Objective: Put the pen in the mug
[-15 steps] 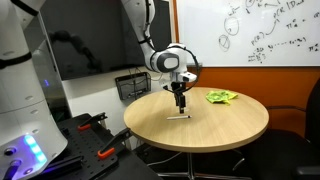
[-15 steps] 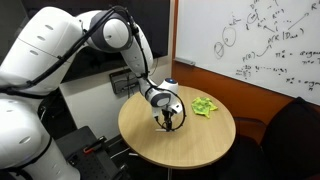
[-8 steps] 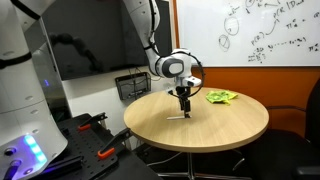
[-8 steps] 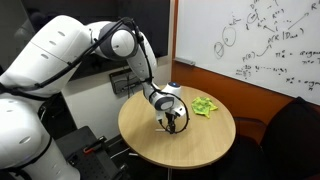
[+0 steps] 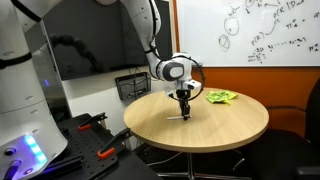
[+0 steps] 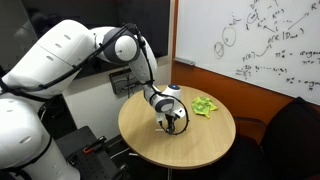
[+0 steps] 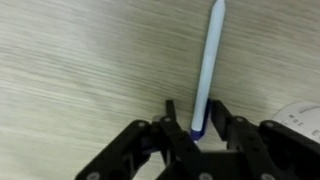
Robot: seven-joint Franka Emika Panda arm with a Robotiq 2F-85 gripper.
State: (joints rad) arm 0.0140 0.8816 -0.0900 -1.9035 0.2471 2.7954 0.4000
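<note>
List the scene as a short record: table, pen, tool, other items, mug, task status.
table: round, wooden top
pen: white barrel with a blue end, lying flat on the table
tool: low over the table, fingers open on either side of the pen's blue end, not clamped
other items: green object on the table, apart from the pen; whiteboard with writing behind
mug: cannot be identified in these views
task status: pen not yet lifted

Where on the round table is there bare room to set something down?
Most of the table is bare: the wide stretch between the pen and the near edge, and the side in front of the green crumpled item. Crowded only around the gripper over the pen.
</note>
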